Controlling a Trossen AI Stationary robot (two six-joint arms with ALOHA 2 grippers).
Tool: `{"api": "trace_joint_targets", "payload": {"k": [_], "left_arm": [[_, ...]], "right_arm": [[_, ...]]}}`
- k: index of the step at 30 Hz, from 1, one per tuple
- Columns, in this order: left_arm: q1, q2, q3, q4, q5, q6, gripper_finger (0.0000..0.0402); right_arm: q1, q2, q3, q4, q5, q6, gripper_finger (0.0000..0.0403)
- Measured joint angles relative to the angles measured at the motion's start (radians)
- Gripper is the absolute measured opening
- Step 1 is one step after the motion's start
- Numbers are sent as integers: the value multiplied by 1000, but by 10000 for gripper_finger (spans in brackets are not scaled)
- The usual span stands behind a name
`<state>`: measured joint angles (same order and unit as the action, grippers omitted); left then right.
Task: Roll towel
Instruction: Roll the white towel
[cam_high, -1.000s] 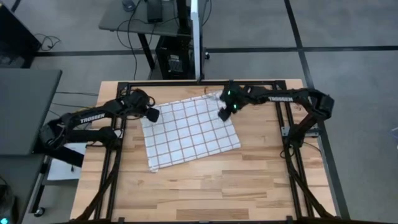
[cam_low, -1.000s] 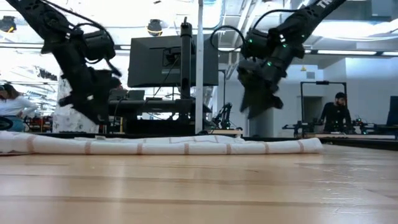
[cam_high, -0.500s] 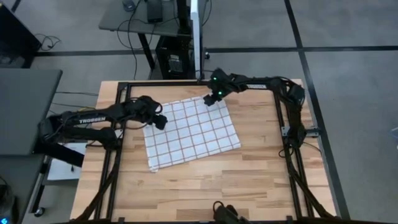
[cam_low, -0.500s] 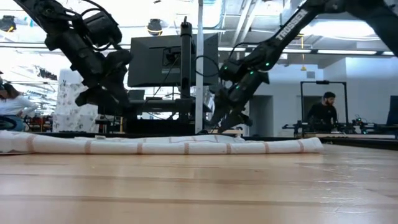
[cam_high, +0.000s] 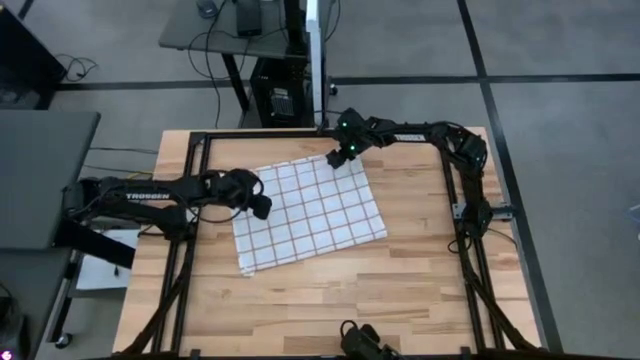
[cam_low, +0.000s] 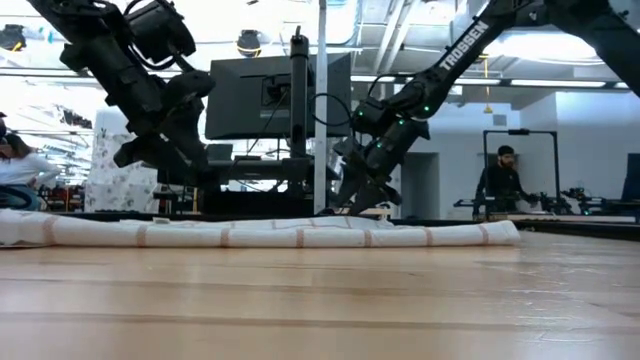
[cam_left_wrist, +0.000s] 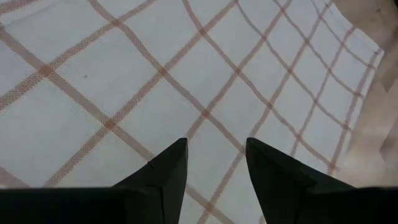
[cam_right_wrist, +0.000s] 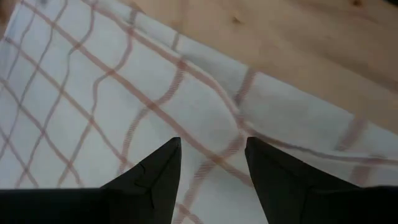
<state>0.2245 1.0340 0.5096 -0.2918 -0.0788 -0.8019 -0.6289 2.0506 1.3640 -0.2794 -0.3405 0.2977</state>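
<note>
While the checked towel (cam_high: 308, 213) lies flat on the wooden table (cam_high: 320, 300), the left gripper (cam_high: 261, 205) and right gripper (cam_high: 338, 158) hang over its left edge and far right corner with fingers apart; I think next they must pinch the far edge to start rolling.

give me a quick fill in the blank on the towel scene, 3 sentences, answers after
1. The checked towel lies spread out and ____ on the wooden table.
2. The right gripper hangs over the towel's far ____, its fingers apart.
3. The left gripper is over the towel's left edge, holding ____.

Missing words: flat; corner; nothing
</note>
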Motion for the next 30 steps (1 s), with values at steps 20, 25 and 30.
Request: {"api": "trace_joint_targets", "payload": {"k": [20, 25, 30], "left_arm": [[-171, 299, -69, 251, -22, -154, 146], [-202, 325, -67, 282, -23, -177, 146], [-217, 327, -67, 302, -19, -189, 146]], "right_arm": [[10, 40, 0, 35, 51, 18, 175], [-4, 47, 6, 54, 55, 25, 171], [-34, 47, 38, 69, 60, 21, 164]]}}
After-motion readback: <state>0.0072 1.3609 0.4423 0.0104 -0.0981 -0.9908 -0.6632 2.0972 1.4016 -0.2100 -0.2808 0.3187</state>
